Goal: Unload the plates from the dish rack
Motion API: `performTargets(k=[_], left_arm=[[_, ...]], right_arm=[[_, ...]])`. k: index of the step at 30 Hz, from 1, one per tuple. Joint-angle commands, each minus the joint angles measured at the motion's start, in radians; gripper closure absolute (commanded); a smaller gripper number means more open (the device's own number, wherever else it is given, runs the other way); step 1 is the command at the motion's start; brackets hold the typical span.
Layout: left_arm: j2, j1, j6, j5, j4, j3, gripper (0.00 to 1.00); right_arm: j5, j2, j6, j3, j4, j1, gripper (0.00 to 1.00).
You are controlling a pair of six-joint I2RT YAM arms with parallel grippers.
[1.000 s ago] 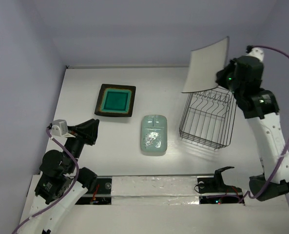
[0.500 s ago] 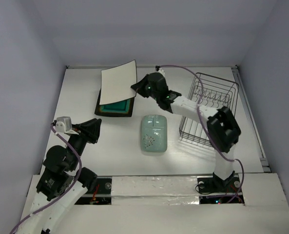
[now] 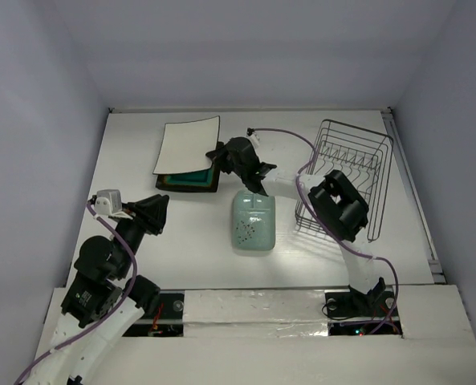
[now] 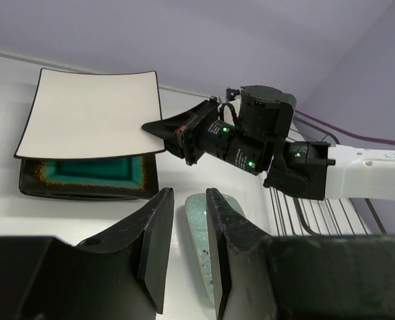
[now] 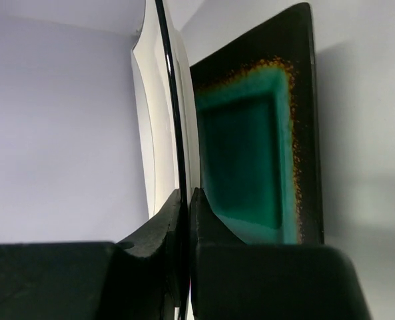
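Pressed tight on one edge of the plain cream-white plate (image 3: 187, 144), the right gripper (image 3: 220, 152) holds that square, dark-edged dish nearly flat just above the teal plate (image 3: 191, 180). The teal plate's green well and speckled brown rim show beneath it at the far left of the white table (image 3: 125, 160). The pale mint plate (image 3: 254, 220) lies flat at the table's centre, the wire dish rack (image 3: 354, 148) stands to the right, and the left gripper (image 4: 189, 193) hovers near the front, jaws slightly parted on nothing.
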Motion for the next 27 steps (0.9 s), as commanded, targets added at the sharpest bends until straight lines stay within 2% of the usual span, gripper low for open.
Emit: performTargets(k=[1, 3, 4, 8, 13, 17, 20, 21, 22, 23, 24, 27], left_arm=[[0.018, -0.007, -0.003, 0.003, 0.037, 0.004, 0.77], [0.018, -0.007, -0.003, 0.003, 0.037, 0.004, 0.77], [0.018, -0.007, -0.003, 0.003, 0.039, 0.004, 0.77], [0.014, -0.007, -0.003, 0.003, 0.039, 0.004, 0.77], [0.012, -0.007, -0.004, 0.003, 0.039, 0.004, 0.77], [0.007, -0.007, -0.004, 0.003, 0.039, 0.004, 0.77], [0.001, -0.007, -0.004, 0.003, 0.037, 0.004, 0.77], [0.000, -0.007, -0.004, 0.003, 0.037, 0.004, 0.77], [0.000, -0.007, -0.006, 0.003, 0.039, 0.004, 0.77], [-0.002, -0.007, -0.004, 0.003, 0.039, 0.004, 0.77], [-0.002, -0.007, -0.006, 0.003, 0.039, 0.004, 0.77], [-0.005, -0.007, -0.006, 0.003, 0.036, 0.004, 0.75]], right_arm=[[0.050, -0.050, 0.101, -0.015, 0.309, 0.028, 0.93], [0.064, -0.048, 0.101, -0.032, 0.289, 0.038, 0.87], [0.060, -0.044, 0.096, -0.037, 0.283, 0.038, 0.80], [0.054, -0.051, 0.078, -0.078, 0.260, 0.049, 0.73], [0.029, -0.060, 0.042, -0.068, 0.154, 0.058, 0.59], [0.024, -0.077, 0.013, -0.074, 0.068, 0.058, 0.48], [0.032, -0.105, -0.013, -0.092, 0.013, 0.058, 0.35], [0.031, -0.110, -0.022, -0.089, -0.036, 0.058, 0.32], [0.034, -0.117, -0.048, -0.069, -0.097, 0.058, 0.25], [0.037, -0.120, -0.048, -0.058, -0.098, 0.058, 0.25], [0.038, -0.120, -0.075, -0.045, -0.164, 0.058, 0.20], [0.053, -0.111, -0.137, 0.029, -0.313, 0.058, 0.15]])
